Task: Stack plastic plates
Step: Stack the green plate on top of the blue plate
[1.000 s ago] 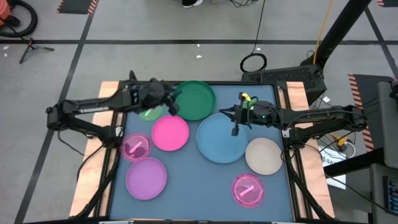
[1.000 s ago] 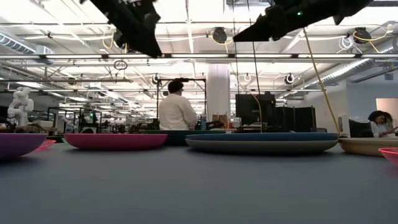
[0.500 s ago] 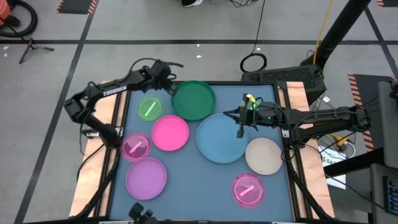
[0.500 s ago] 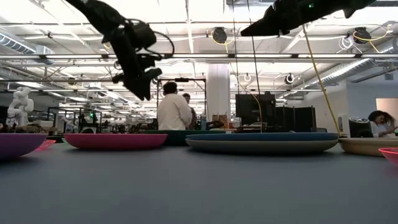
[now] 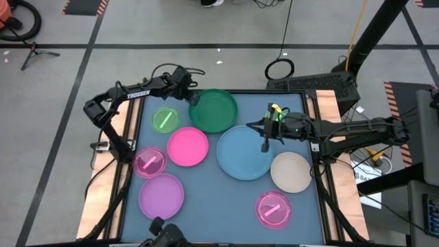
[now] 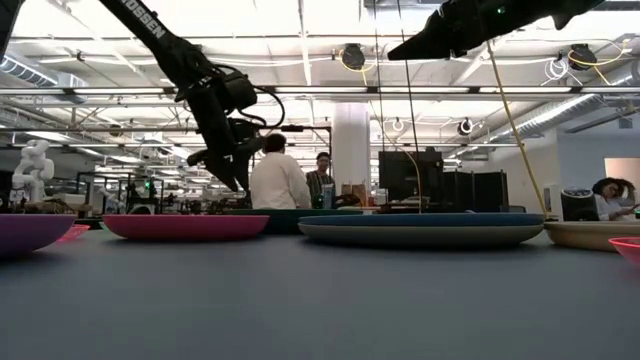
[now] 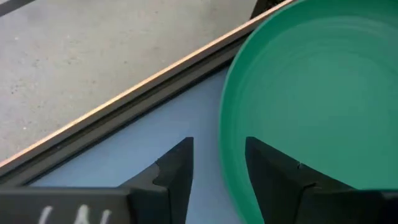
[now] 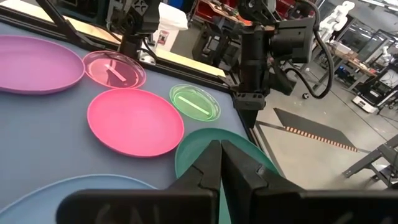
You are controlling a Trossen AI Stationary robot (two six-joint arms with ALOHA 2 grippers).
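The plastic plates lie apart on the blue-grey table. They are a dark green plate (image 5: 214, 110), two small translucent green ones (image 5: 164, 120), a hot pink one (image 5: 187, 146), a blue one (image 5: 245, 152), a beige one (image 5: 291, 171), a purple one (image 5: 161, 195) and two small pink ones (image 5: 149, 162) (image 5: 274, 208). My left gripper (image 7: 217, 146) is open and slants down. It hovers over the dark green plate's far left rim (image 7: 225, 143), one finger on each side, clear of it in the low view (image 6: 232, 180). My right gripper (image 5: 263, 143) is shut, high above the blue plate.
The table's raised far edge (image 7: 143, 93) runs close behind my left gripper. My right arm (image 5: 343, 130) reaches in from the right side. People stand in the room beyond the table (image 6: 283, 180).
My left gripper has swung from above a small translucent green plate toward the table's far edge. It has then sunk toward the dark green plate's left rim, rolling as it went. No plate has moved.
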